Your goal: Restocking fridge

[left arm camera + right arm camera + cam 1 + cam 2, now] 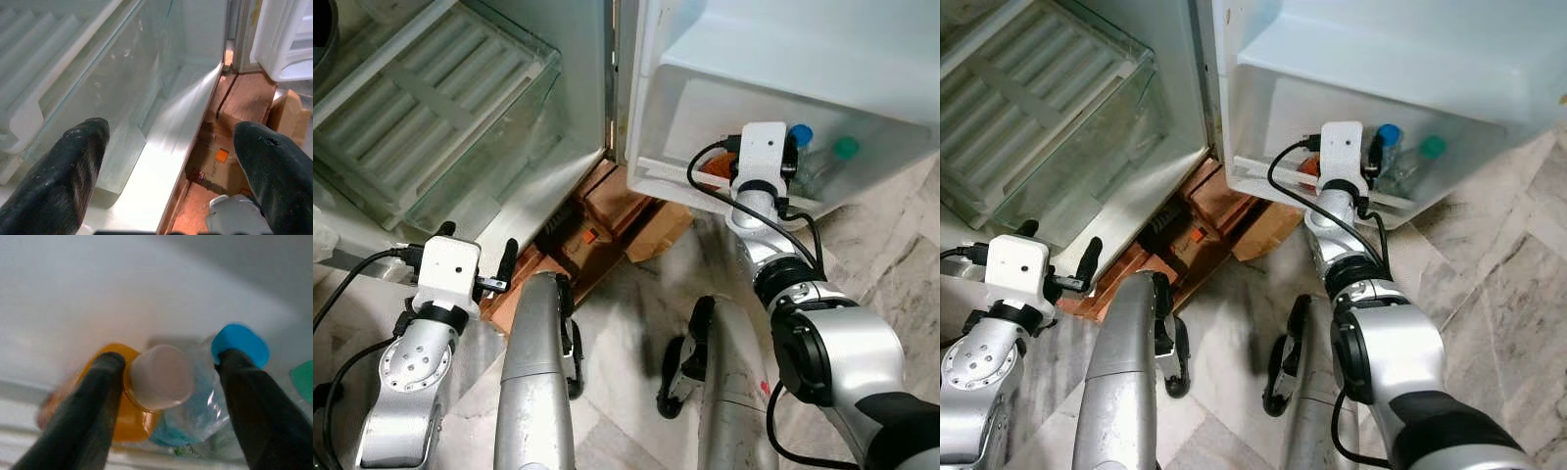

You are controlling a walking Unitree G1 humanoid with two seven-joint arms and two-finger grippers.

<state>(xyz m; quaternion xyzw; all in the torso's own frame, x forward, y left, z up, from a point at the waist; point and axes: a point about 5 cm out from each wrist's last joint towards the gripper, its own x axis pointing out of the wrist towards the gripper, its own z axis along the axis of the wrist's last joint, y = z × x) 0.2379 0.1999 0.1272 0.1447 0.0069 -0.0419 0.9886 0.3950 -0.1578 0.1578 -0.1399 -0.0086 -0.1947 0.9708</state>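
Observation:
My right gripper (169, 356) is open and reaches into the white fridge door shelf (677, 184). Its two fingers stand on either side of the pale cap (161, 377) of an orange bottle (124, 418). A clear bottle with a blue cap (800, 134) stands just beside it. A green-capped bottle (845, 148) is further right on the same shelf. My left gripper (478, 250) is open and holds nothing, low at the front bottom edge of the fridge compartment (161, 161).
Inside the fridge are a glass shelf and a ribbed white drawer cover (431, 108). Brown cardboard boxes (607, 211) lie on the marble floor (636, 294) beneath the fridge and door. My two silver legs (533, 372) stand in the foreground.

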